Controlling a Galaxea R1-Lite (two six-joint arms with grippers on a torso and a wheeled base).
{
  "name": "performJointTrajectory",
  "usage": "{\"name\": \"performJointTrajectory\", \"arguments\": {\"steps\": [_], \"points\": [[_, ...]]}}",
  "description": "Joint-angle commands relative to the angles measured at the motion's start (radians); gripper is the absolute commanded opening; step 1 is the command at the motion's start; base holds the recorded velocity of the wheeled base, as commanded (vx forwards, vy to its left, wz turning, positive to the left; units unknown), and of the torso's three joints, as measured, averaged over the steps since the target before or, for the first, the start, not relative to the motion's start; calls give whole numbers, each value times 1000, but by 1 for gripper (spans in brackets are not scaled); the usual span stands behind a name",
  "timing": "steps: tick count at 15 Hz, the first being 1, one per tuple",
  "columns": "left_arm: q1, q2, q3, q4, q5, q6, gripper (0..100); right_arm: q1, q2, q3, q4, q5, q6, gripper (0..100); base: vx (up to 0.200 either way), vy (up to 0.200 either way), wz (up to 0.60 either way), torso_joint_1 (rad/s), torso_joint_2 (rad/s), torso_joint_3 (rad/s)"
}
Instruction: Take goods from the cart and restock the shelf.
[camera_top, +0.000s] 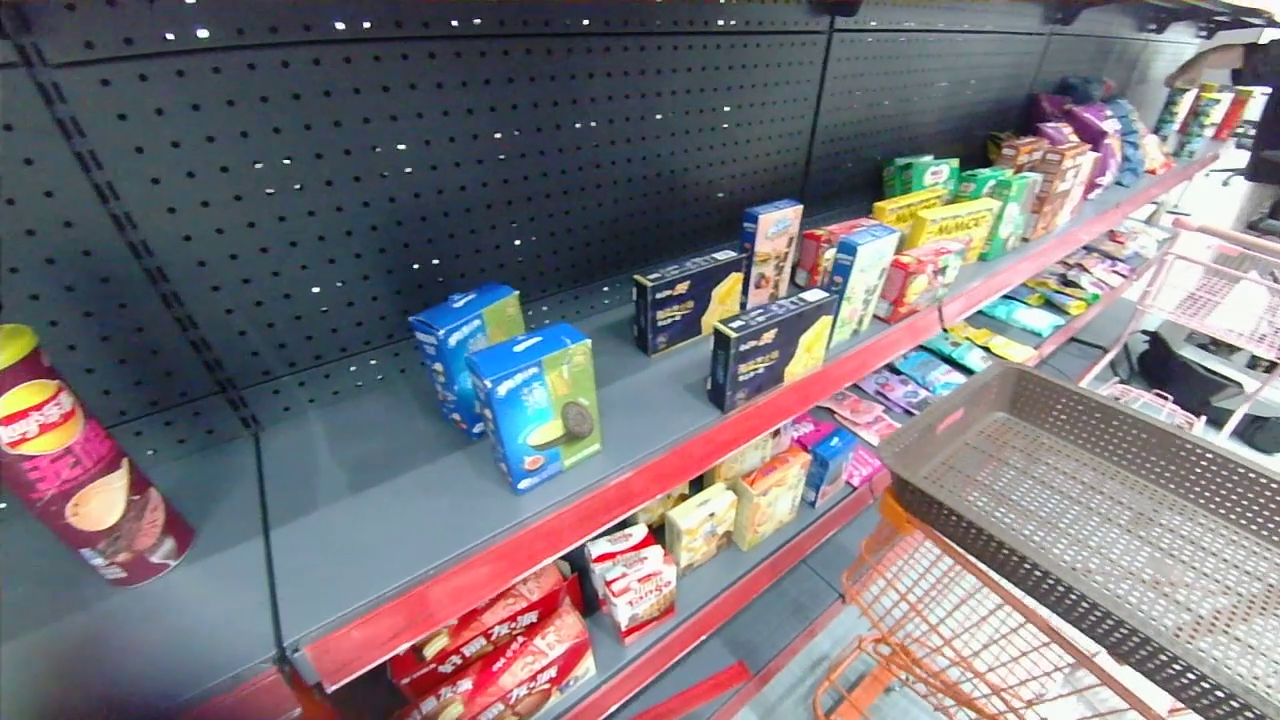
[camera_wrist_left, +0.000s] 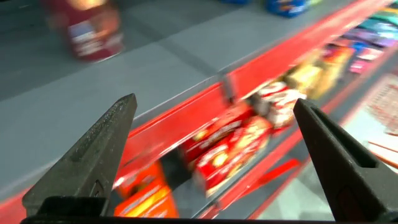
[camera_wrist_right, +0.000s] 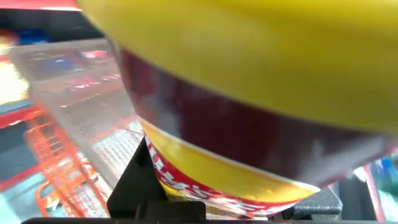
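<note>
A maroon chip can stands at the left end of the grey shelf, with two blue cookie boxes further right on it. The left gripper hangs with its jaws spread above the shelf's red front edge. To the right of the shelf, by the brown cart basket, the right gripper is clamped on a yellow-lidded chip can.

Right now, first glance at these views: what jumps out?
A maroon chip can with a yellow lid stands alone at the left end of the grey shelf. A matching can sits clamped in the right gripper, close against its camera. The left gripper hangs open above the shelf's red front edge, and a brown perforated basket tops the orange cart on the right.
</note>
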Motion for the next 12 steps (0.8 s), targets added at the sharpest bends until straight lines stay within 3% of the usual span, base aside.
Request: {"name": "performJointTrajectory", "arguments": {"steps": [1, 12], "points": [[0, 0, 0, 1, 0, 0, 100, 2, -1, 1, -3, 6, -15, 0, 0, 0, 600, 2, 2, 2], [-1, 0, 0, 1, -2, 4, 100, 19, -24, 5, -5, 16, -34, 0, 0, 0, 600, 2, 2, 3]]}}
